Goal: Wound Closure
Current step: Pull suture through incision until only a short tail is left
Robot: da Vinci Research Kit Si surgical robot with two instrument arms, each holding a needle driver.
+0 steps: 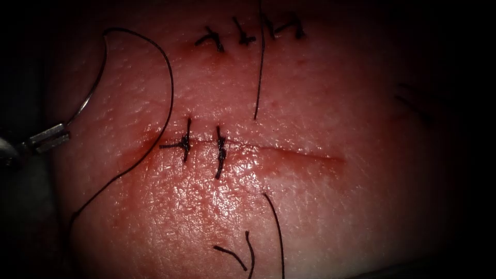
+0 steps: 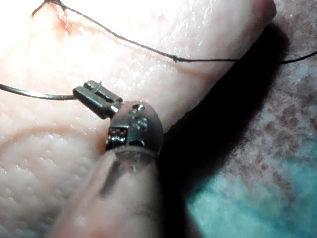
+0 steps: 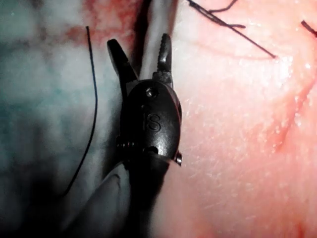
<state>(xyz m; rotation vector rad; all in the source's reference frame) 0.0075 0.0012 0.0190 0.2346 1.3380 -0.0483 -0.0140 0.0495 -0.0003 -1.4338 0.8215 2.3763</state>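
needle: 1 | cut: 1 | stitches across cut: 2 | end effectors: 2

Under it all lies a teal drape, its weave soft and fuzzy, mottled with reddish-brown stains that thin out to clean blue-green further off. A deep black shadow cuts across the cloth in the left wrist view, and the right wrist view shows the same cloth, pale teal with a red smear soaked into it. In the endoscope view the light pools hard and glossy in the middle and drops away on every side into a dark surround, nearly black at the edges.
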